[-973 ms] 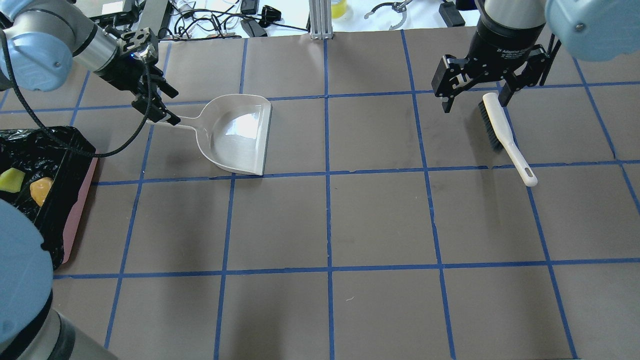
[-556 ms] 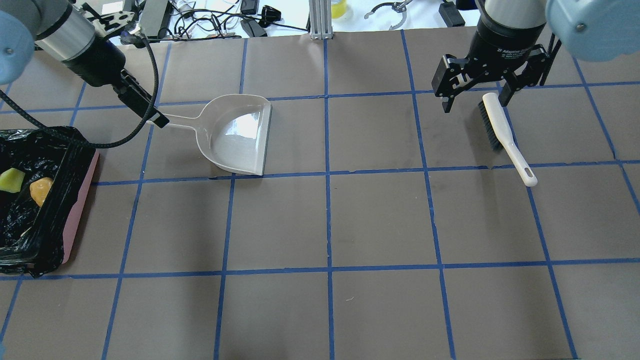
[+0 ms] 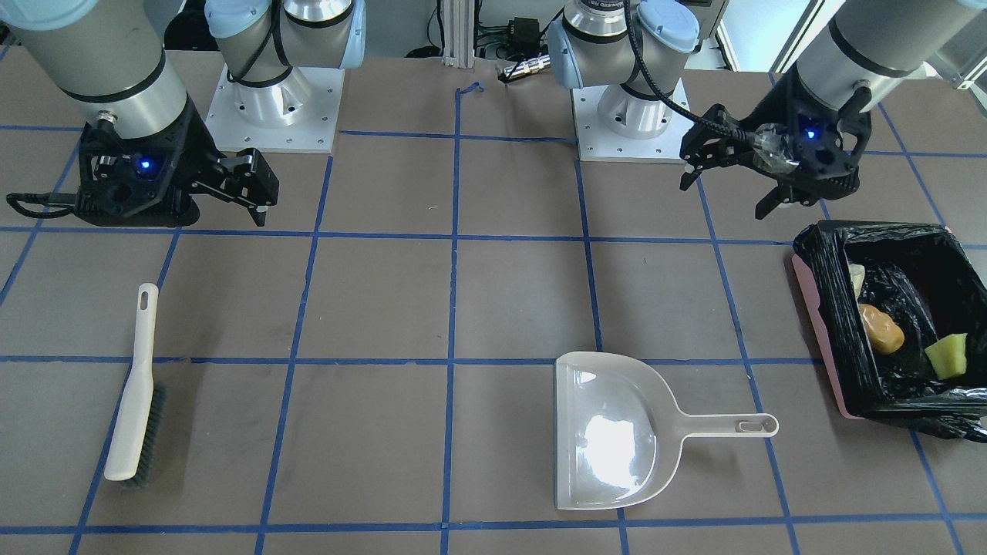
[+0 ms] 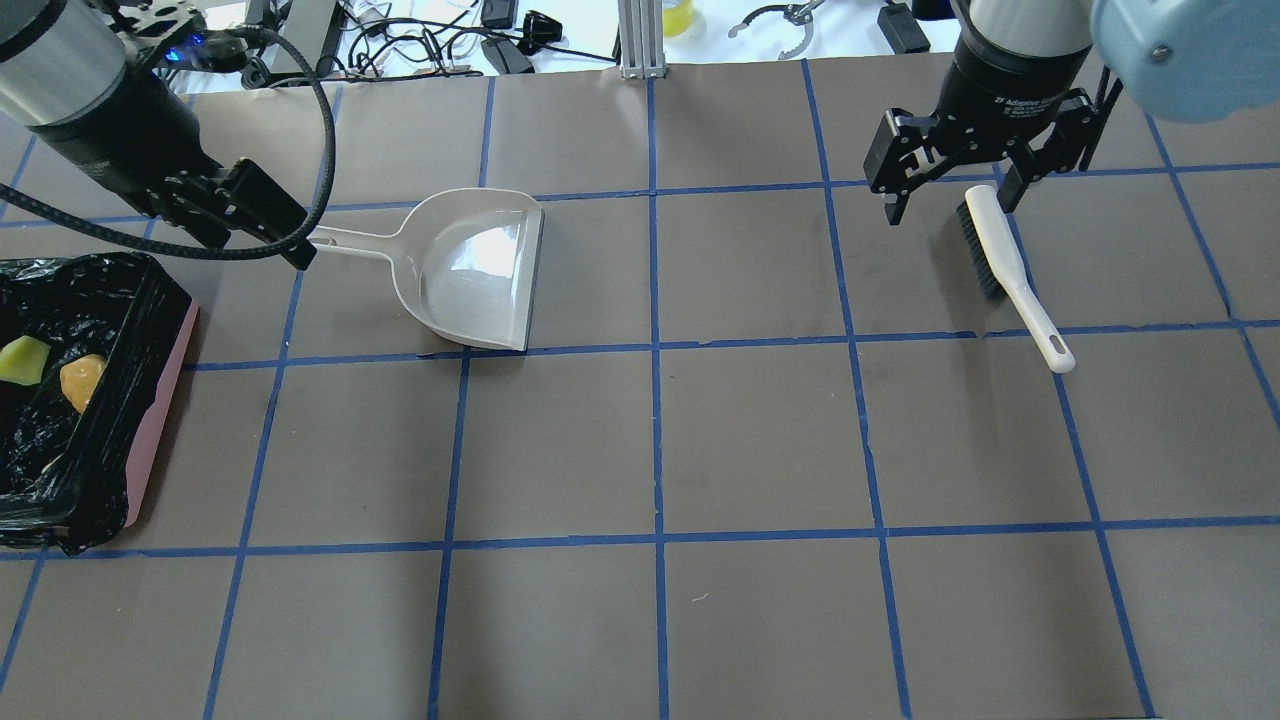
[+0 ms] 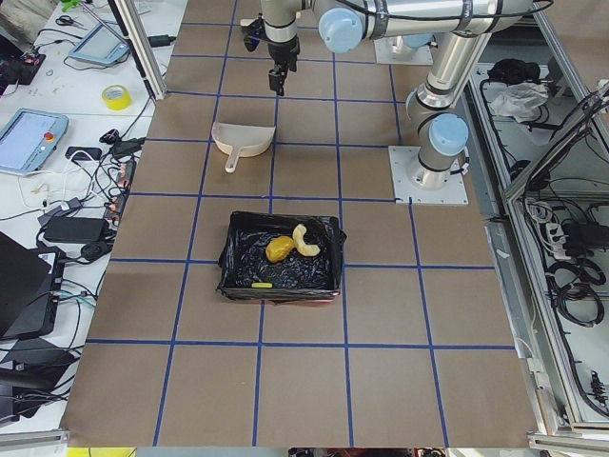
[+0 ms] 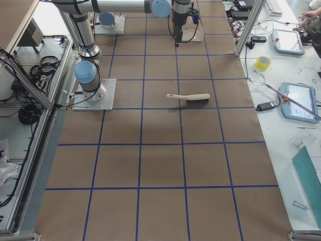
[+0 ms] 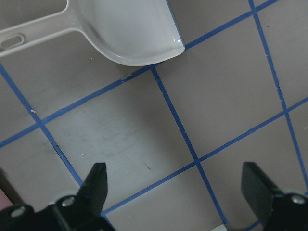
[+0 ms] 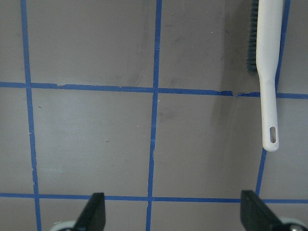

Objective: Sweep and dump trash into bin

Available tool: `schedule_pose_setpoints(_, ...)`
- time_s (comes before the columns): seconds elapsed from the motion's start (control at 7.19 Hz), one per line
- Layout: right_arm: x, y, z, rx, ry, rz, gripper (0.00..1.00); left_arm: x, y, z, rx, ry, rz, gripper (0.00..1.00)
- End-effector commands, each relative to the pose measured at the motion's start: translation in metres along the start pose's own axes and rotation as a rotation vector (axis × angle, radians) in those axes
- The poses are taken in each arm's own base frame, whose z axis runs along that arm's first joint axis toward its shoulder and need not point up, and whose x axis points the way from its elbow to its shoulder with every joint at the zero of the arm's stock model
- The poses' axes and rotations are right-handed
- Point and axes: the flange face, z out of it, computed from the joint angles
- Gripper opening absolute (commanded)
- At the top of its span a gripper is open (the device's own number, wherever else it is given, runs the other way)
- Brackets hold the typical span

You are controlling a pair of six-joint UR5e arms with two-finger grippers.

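The trash lies inside the bin, a pink box lined with a black bag at the table's left end. In it are an orange lump, a yellow wedge and a cream peel. From overhead the bin shows the wedge and the lump. My left gripper hangs open and empty above the table, between the bin and the dustpan handle. My right gripper is open, over the table near the brush's handle end and apart from it.
A beige dustpan lies flat and empty, with its handle pointing at the left gripper. On the right lies a white brush with dark bristles. Cables and devices crowd the far table edge. The brown mat carries a blue tape grid.
My left gripper has drawn back from the end of the dustpan handle toward the left and turned. The dustpan, the brush and the right gripper have stayed put.
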Motion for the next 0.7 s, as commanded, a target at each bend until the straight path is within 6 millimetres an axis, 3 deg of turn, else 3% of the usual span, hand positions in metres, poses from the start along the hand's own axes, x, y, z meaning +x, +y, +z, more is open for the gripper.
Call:
schedule_pose_setpoints(0.0, 0.000, 0.000, 0.000, -0.001, 0.000, 0.001, 1.00, 0.040, 0.008, -0.009, -0.003, -0.052, -0.144, 1.00)
schedule_pose_setpoints(0.28, 0.003, -0.001, 0.000, 0.000, 0.000, -0.012, 1.00, 0.088, -0.001, 0.004, -0.020, -0.069, -0.241, 1.00)
schedule_pose_setpoints(0.56, 0.007, -0.001, 0.000, -0.001, -0.001, -0.011, 1.00, 0.091, 0.002, 0.007, -0.030, -0.115, -0.239, 1.00)
